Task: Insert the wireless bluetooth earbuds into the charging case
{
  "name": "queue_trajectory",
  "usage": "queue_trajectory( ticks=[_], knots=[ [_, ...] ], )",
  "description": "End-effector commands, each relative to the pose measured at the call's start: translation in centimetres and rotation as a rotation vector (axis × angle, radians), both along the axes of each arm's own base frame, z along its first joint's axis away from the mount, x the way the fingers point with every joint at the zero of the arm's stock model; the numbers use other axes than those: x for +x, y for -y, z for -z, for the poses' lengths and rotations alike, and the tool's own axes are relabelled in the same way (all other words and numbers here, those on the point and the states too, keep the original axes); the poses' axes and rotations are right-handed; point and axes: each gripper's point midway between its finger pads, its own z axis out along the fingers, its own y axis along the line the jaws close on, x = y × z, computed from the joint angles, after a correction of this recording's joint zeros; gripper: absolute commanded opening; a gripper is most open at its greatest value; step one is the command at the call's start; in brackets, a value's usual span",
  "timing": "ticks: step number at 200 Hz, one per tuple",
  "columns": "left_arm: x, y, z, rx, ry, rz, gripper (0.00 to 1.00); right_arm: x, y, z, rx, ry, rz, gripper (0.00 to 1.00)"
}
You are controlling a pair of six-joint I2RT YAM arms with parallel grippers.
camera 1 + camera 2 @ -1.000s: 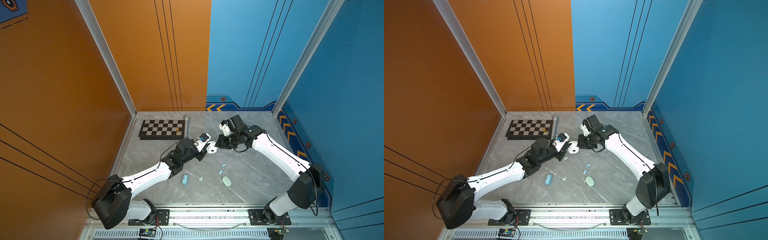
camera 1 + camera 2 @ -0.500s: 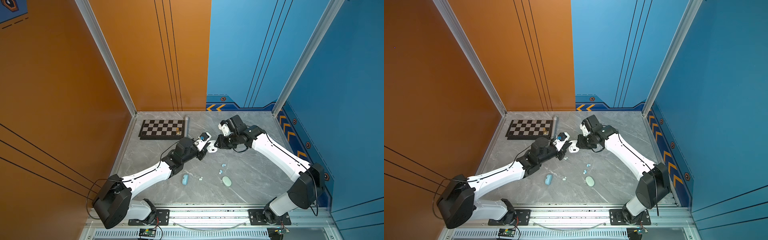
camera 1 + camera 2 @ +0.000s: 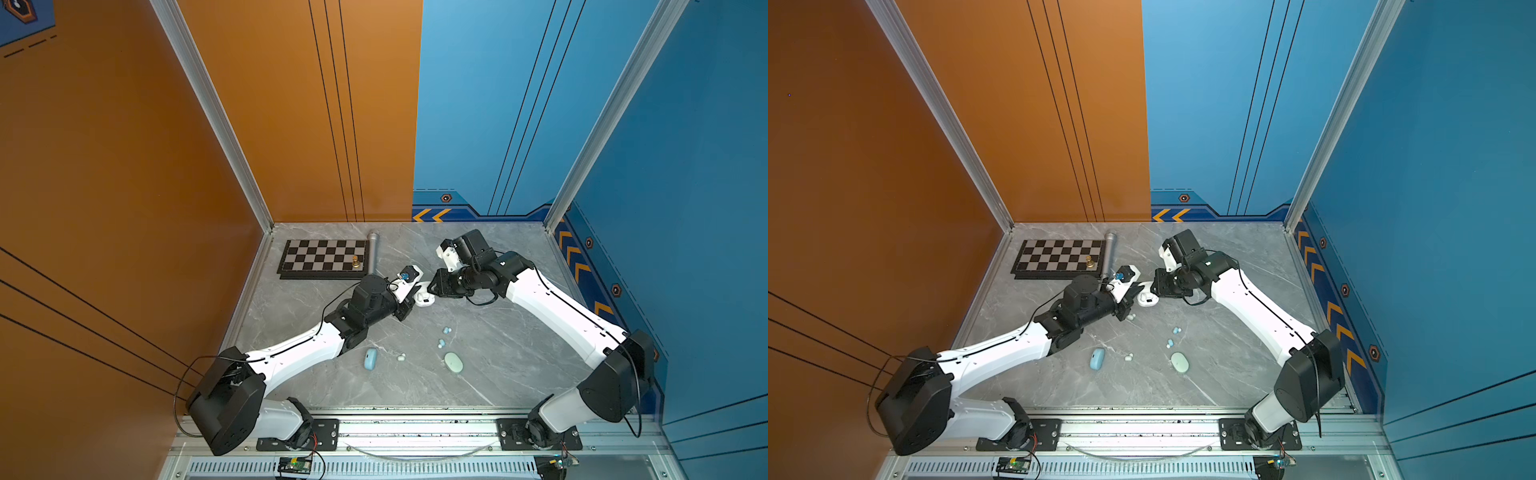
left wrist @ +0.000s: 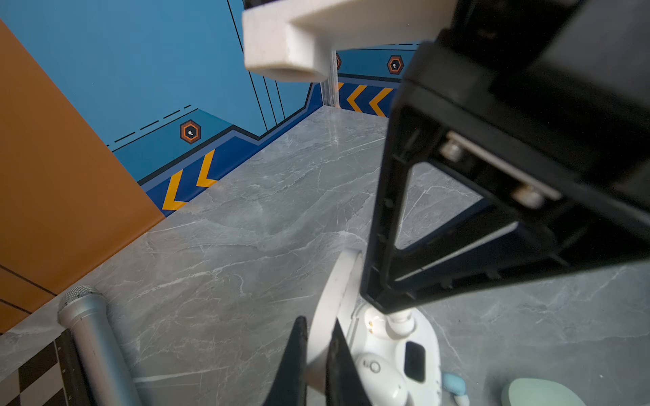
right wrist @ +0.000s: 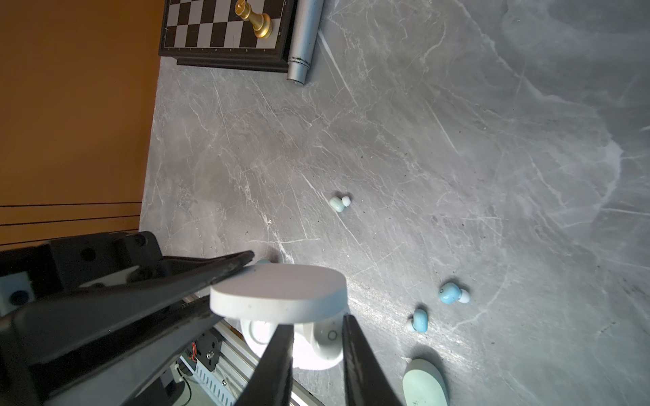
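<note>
- One white earbud [image 4: 378,369] sits seated in the open white charging case [image 3: 424,300] at mid-table. A second white earbud [image 4: 399,319] stands at the neighbouring socket.
- The right gripper [image 5: 316,328] hangs over that second bud with its fingers a narrow gap apart. The raised lid hides their tips, so whether they pinch the bud cannot be told.
- The left gripper [image 4: 318,328] pinches the case's upright lid [image 5: 278,298] between its two black fingers.
- Loose on the grey marble table [image 3: 498,353] lie a pale blue earbud [image 3: 446,331], another blue earbud [image 3: 441,343] and a mint earbud [image 3: 401,357]. A further mint earbud [image 3: 1131,317] lies just beside the left gripper.
- Nearer the rail lie a closed blue case [image 3: 370,359] and a closed mint case [image 3: 453,362].
- At the back stands a chessboard [image 3: 324,259] bearing one gold chess piece [image 3: 355,261], with a silver microphone [image 3: 372,253] lying alongside.
</note>
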Motion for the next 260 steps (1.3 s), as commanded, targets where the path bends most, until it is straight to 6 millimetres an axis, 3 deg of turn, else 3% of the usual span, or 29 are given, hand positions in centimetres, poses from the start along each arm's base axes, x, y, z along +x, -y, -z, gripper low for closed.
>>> queue_trajectory(
  ticks=[1,58,94,118,140,164,182,210,219,222,234,260],
  knots=[
    [0.5,0.2,-1.5,-0.034,0.013,0.002,0.0,-0.6,-0.5,-0.9,0.036,0.01,-0.01,0.27],
    [0.5,0.3,-2.1,-0.043,0.023,0.006,0.0,-0.7,-0.6,-0.5,0.029,0.007,-0.018,0.27],
    [0.1,0.4,-2.0,-0.042,0.021,0.028,0.0,-0.3,0.1,-3.5,0.045,0.096,0.004,0.27],
    [-0.4,0.7,-1.2,-0.019,0.023,0.062,0.0,0.4,2.5,-5.4,0.05,0.147,0.112,0.27],
    [-0.8,1.5,-0.4,0.006,0.024,0.103,0.0,1.6,7.6,-5.2,-0.007,0.175,0.338,0.28],
    [-1.7,4.4,0.3,0.026,0.022,0.186,0.0,1.6,14.9,-3.0,-0.11,0.157,0.608,0.3],
    [-2.8,7.7,1.2,0.044,0.013,0.259,0.0,1.0,18.7,-0.7,-0.11,0.091,0.744,0.3],
    [-4.1,13.1,3.0,0.017,-0.001,0.315,0.0,0.1,21.8,1.8,-0.07,0.0,0.83,0.32],
    [-4.7,14.7,4.4,0.022,-0.019,0.337,0.0,-0.1,22.5,2.1,-0.07,-0.004,0.848,0.33],
    [-4.7,15.6,3.7,0.006,-0.008,0.343,0.0,-0.2,22.8,2.3,-0.071,-0.006,0.857,0.33],
    [-5.4,17.9,4.8,0.01,-0.011,0.369,0.0,-0.5,23.9,2.7,-0.08,-0.004,0.893,0.33],
    [-6.8,21.7,7.1,0.008,-0.04,0.405,0.0,-1.1,25.9,3.3,-0.079,0.009,0.967,0.33]
  ],
)
